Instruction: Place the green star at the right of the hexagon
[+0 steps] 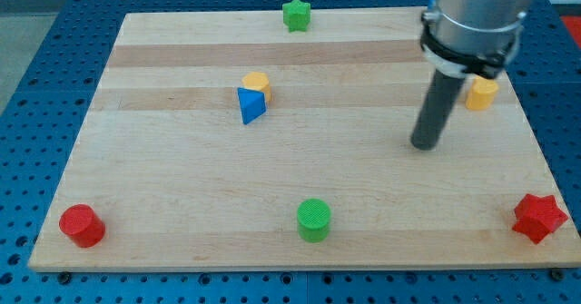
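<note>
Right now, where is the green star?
The green star sits at the board's top edge, a little right of the middle, above the yellow block and blue triangle, far from my tip.

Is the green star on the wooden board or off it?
On: the green star sits at the wooden board's top edge.

Looking like a robotics lab bench here: a wooden board (300, 213) is sitting on a blue perforated table (36, 59), with a robot arm (472, 23) hanging over it.
</note>
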### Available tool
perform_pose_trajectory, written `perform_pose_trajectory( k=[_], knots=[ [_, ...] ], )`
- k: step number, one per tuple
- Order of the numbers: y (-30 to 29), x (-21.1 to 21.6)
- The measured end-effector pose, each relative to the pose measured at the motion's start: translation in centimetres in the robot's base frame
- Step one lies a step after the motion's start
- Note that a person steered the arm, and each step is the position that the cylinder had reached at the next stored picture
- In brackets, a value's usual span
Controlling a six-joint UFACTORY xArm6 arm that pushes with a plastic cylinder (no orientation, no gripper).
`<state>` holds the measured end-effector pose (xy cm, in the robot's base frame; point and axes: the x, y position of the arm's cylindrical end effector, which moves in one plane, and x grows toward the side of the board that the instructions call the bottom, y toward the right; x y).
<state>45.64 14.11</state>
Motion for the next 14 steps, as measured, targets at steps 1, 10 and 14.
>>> perform_pose_trajectory(
  k=[1,10,14],
  knots=[
    [-3.6,-6.5],
    [-14.8,-26.2],
    [-11.9,-18.7]
  ],
)
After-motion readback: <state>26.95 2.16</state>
